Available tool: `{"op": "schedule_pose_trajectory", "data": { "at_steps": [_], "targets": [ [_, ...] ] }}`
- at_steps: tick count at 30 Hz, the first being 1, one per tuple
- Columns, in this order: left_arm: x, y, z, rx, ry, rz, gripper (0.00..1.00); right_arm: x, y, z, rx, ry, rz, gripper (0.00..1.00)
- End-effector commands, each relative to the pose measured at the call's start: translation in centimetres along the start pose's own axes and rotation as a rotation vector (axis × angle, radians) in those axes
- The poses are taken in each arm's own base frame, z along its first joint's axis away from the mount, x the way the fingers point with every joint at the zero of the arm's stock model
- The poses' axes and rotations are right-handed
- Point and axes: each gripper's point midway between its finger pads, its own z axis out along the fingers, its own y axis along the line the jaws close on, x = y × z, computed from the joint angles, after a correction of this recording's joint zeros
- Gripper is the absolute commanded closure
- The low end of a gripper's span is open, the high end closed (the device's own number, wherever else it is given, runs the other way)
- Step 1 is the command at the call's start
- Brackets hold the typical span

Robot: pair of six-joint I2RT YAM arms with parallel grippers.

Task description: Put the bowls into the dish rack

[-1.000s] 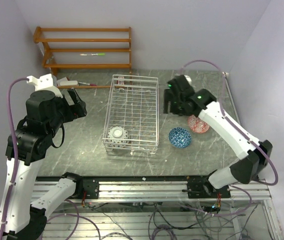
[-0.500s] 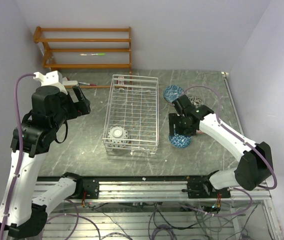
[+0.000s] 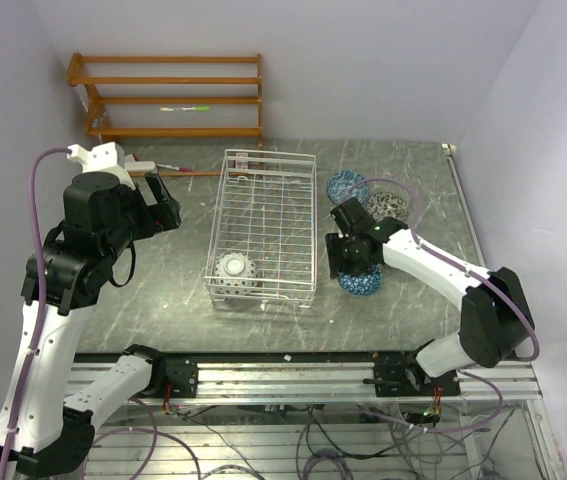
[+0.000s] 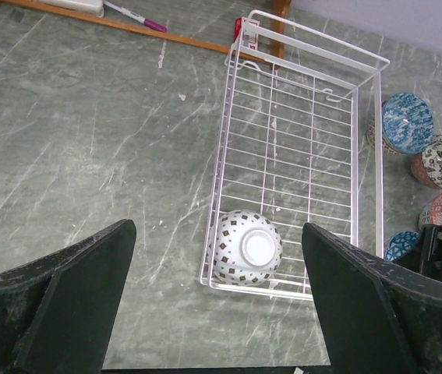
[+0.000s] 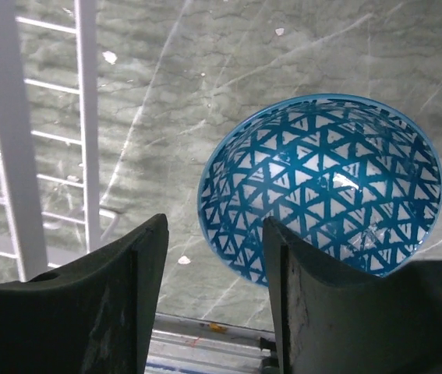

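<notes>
- Straddling the rim of a blue bowl (image 5: 322, 187) with the right pincer (image 5: 213, 234), set about half wide. Keeping one finger (image 5: 306, 312) over the bowl's patterned inside and the other outside it. Leaving a strip of bare desk (image 5: 182, 195) between the outer finger and the rim, so clamping nothing.
- Sitting low at centre right of the top view, near the lower right corner of the rack (image 3: 269, 155).
- Holding the left pincer (image 4: 217, 234) wide and empty, well above the desk at the left of the top view.
- Lying upside down, foot ring up, inside the rack's lower left corner: grey-white bowl (image 4: 245, 246).
- Standing outside the rack, on the desk along its right side: second blue bowl (image 4: 406, 123) nearest the upper corner, black-and-white bowl (image 4: 439, 161) just beside it, pink bowl (image 4: 441, 209) lower still.
- Cannot tell whether touching each other.
- Closing off the desk's upper left edge: orange shelf (image 3: 173, 95).
</notes>
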Motion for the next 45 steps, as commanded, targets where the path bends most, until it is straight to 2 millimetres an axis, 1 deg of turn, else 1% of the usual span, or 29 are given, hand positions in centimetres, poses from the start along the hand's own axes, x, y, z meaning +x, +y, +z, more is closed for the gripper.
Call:
{"op": "schedule_pose_trajectory", "data": {
  "at_steps": [1,5,8,11,14,15,17,19,21,24,26,31,33,35,38,39,41,45],
  "targets": [
    [-0.2,0.0,-0.2,0.007,-0.015,0.010,0.00,0.2,-1.1,1.2,0.087,-0.001,0.002,0.49],
    [-0.1,0.1,-0.3,0.003,-0.012,0.009,0.00,0.2,-1.2,1.7,0.112,0.002,-0.002,0.50],
    [0.0,0.2,-0.3,0.000,-0.013,0.008,0.00,0.7,-1.2,2.2,0.133,0.016,-0.009,0.50],
    [0.2,0.2,-0.3,0.000,-0.008,0.008,0.00,1.4,-1.1,2.7,0.171,0.028,-0.016,0.59],
    [0.5,0.3,-0.4,0.001,-0.004,0.003,0.00,2.2,-0.6,3.0,0.211,0.042,-0.025,0.64],
    [0.5,0.3,-0.4,0.002,-0.003,0.004,0.01,2.3,-0.6,3.0,0.221,0.041,-0.025,0.67],
    [0.5,0.3,-0.5,0.000,-0.003,0.004,0.01,2.4,-0.8,2.8,0.246,0.033,-0.015,0.77],
    [0.4,0.4,-0.6,0.000,-0.007,0.005,0.01,2.1,-0.9,2.3,0.267,0.022,-0.005,0.86],
    [0.3,0.4,-0.8,0.001,-0.010,0.005,0.01,1.5,-1.1,1.5,0.286,0.003,0.002,1.00],
    [0.2,0.4,-0.9,0.002,-0.016,0.005,0.01,-0.1,-1.1,-0.5,0.292,-0.043,0.011,1.00],
    [0.1,0.3,-0.9,0.004,-0.019,0.007,0.01,-1.8,-0.3,-2.3,0.257,-0.093,0.016,1.00],
    [-0.4,0.1,-1.0,0.012,-0.030,0.009,0.01,-7.6,3.5,-7.9,0.095,-0.244,0.038,1.00],
    [-0.7,-0.1,-1.0,0.017,-0.032,0.011,0.00,-10.0,5.9,-10.4,0.003,-0.288,0.050,1.00],
    [-0.9,-0.2,-1.1,0.021,-0.035,0.012,0.00,-12.3,9.2,-12.8,-0.142,-0.330,0.049,1.00],
    [-1.2,-0.3,-1.3,0.023,-0.043,0.012,0.00,-15.3,13.8,-16.0,-0.367,-0.410,0.049,1.00],
    [-1.3,-0.3,-1.4,0.024,-0.045,0.012,0.00,-16.1,15.2,-16.8,-0.436,-0.430,0.045,1.00],
    [-1.6,-0.3,-1.6,0.024,-0.049,0.012,0.00,-17.3,17.9,-17.7,-0.561,-0.449,0.033,1.00],
    [-2.1,-0.2,-2.3,0.018,-0.060,0.017,0.00,-19.0,22.3,-17.6,-0.772,-0.455,0.037,1.00]
  ]
}}
